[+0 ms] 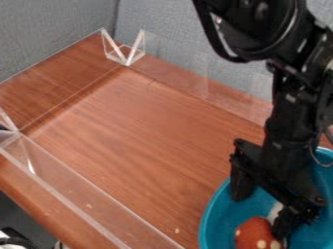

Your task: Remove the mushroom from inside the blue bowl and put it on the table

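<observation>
— Bowl first: where does it sit?

— At the lower right corner of the table, cut off by the frame edge. It is teal-blue and glossy inside. Only its left part shows, and my arm covers much of that.

— And the mushroom?

— The mushroom lies inside the bowl, low in the frame. I can see its orange-red cap. The stem is hidden or too blurred for me to make out.

— How are you posed?

— My arm comes in from the upper right and runs almost straight down. My gripper points down into the bowl, right above the mushroom. One finger hangs on the left near the bowl's rim, the other lower on the right, beside the cap.

— Are your jaws closed on anything?

— No. They stand wide apart, with nothing between them. The cap sits below the gap, nearer my right finger. Whether that finger touches it I cannot tell; the spot is dark and blurred.

— What else is around?

— Low clear walls edge the table, and a grey backdrop stands behind it.
</observation>
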Action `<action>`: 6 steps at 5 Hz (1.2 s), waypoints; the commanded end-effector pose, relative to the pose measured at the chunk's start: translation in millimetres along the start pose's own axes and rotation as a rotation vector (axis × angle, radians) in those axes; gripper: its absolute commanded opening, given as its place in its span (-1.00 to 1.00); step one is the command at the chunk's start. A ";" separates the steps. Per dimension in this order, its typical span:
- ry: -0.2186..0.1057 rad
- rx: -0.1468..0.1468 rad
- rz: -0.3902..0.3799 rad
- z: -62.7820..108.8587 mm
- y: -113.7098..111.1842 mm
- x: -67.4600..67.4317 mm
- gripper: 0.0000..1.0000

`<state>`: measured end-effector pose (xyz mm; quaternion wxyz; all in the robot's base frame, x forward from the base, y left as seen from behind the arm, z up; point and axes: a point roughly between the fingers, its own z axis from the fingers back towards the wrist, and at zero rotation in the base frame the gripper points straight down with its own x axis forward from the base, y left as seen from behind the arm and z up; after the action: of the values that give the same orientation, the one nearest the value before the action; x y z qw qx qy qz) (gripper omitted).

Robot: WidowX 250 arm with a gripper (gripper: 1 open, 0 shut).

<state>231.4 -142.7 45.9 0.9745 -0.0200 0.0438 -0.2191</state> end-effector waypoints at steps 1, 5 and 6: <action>-0.022 -0.008 -0.004 -0.1 0.2 5.1 -1.00; -0.094 0.015 0.050 41.4 19.8 6.6 -1.00; -0.139 0.046 0.092 76.1 31.4 8.4 -1.00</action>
<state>253.4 -115.0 101.4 0.9846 -0.0029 0.0031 -0.1747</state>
